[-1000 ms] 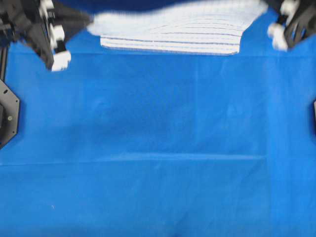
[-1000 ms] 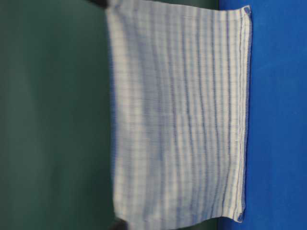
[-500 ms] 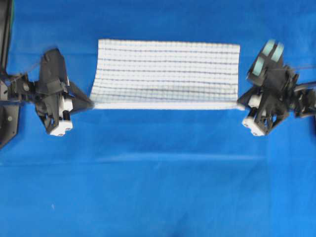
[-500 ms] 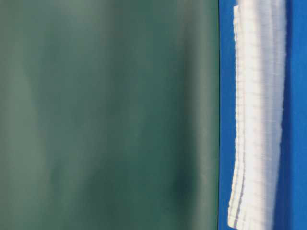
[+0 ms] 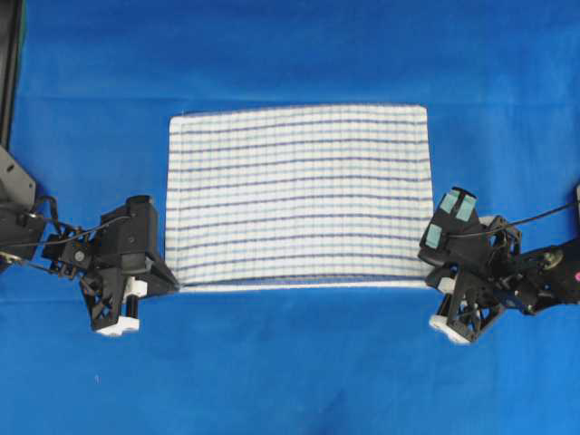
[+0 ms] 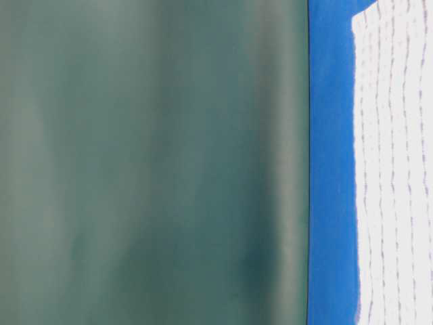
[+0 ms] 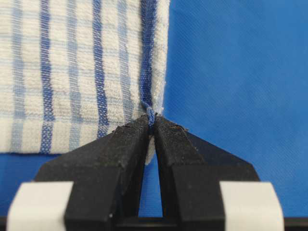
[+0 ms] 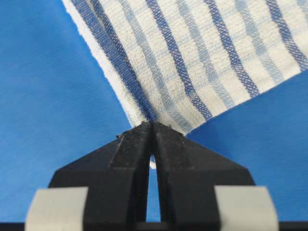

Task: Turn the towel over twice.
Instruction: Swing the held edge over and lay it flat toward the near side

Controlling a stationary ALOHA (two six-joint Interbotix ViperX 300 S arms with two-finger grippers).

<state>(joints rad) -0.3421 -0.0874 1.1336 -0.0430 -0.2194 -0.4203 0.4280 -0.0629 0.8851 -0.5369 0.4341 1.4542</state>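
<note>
Left claw (image 7: 150,126): pressed together, pinching the towel (image 5: 299,195) at its near-left corner, right on the dark hem stripe. Right claw (image 8: 153,127): same story, clamped on the near-right corner, a tuft of cloth caught between the tips. Both sitting low at the towel's near edge in the overhead view, left claw (image 5: 172,283) and right claw (image 5: 429,272) just outside the two corners.

Reason for the corner grips, probably: holding both ends of one edge keeps that edge taut and straight, so the whole sheet follows as a flat panel instead of bunching. Symmetric hold also keeps it square.

Towel position: spread flat, middle of the desk, on the blue sheet (image 5: 290,362), stripes running left to right, far edge free and lying down. Looks like the end of one flip; count toward two not determinable from here.

View differences:
- Wrist cams: confirm actual cloth between the tips, weave and faint checks readable. Overhead too coarse for that.
- Overhead: full outline, flatness, both arms' spacing.
- Table-level: towel (image 6: 396,169) lying on the sheet against a plain green backdrop (image 6: 149,162); confirms nothing lifted at the visible stretch.
</note>
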